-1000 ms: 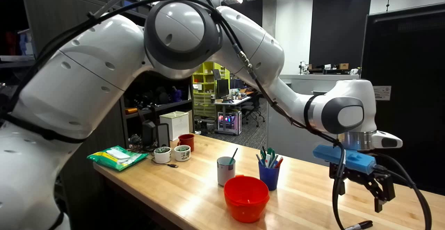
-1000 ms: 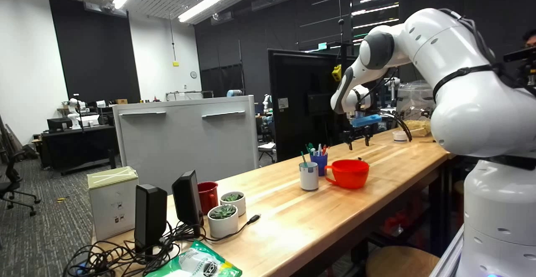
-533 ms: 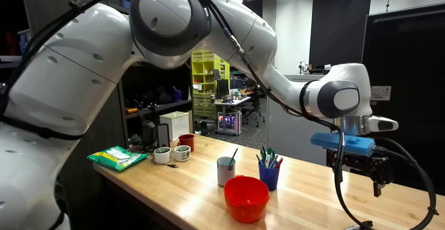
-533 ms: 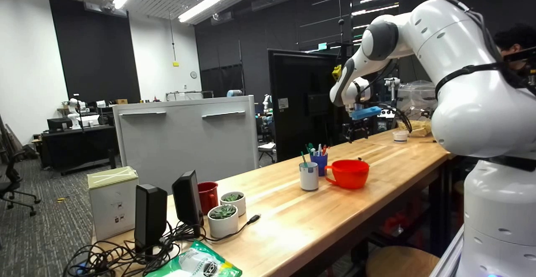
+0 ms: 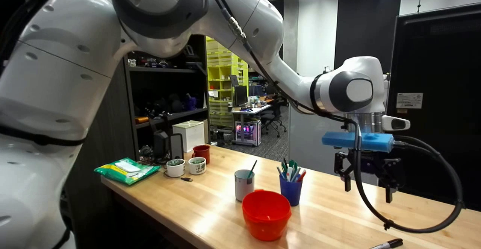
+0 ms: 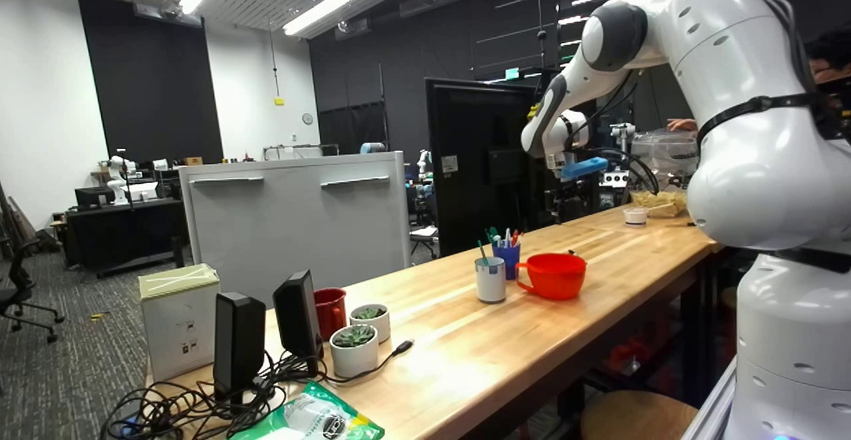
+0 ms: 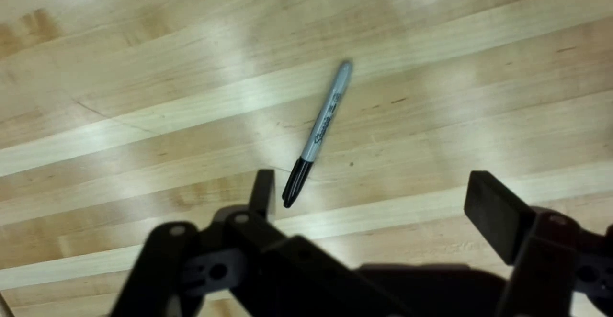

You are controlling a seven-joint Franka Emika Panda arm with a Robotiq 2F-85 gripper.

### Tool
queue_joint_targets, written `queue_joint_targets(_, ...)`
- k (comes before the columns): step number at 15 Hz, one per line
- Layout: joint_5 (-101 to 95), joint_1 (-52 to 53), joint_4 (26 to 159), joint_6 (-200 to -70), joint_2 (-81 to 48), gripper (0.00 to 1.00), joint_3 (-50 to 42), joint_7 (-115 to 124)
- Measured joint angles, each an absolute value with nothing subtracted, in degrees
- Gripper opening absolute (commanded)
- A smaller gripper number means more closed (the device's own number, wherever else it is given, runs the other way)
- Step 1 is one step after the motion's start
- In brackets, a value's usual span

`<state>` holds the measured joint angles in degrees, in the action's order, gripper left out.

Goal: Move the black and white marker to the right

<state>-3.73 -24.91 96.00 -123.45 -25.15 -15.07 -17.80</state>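
Wrist view: the black-capped grey Sharpie marker [image 7: 318, 132] lies flat on the wooden tabletop [image 7: 455, 130], cap toward 7 o'clock, barrel end toward 1. My claw [image 7: 372, 190] is spread wide and has hold of nothing; one finger [image 7: 263, 192] shows just beside the cap at 9 o'clock, the other well apart at 3. In an exterior view I hang above the tabletop, the marker lower at my 5 o'clock, cut by the view's edge. Toward 10 o'clock from it stand the blue pen cup [image 5: 290, 192] and the red handled bowl [image 5: 266, 224], with a white cup [image 5: 243, 190] at the bowl's 11. Farther that way sit two potted succulents [image 5: 175, 170], a dark red mug [image 5: 202, 154] at their 1 o'clock, a green packet [image 5: 127, 170] at their 9.
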Motion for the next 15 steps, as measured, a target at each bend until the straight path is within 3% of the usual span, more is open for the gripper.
queue_joint_targets(15,-5.59,-20.13,112.73,-120.75,-11.44,1.0,-13.05,-28.82)
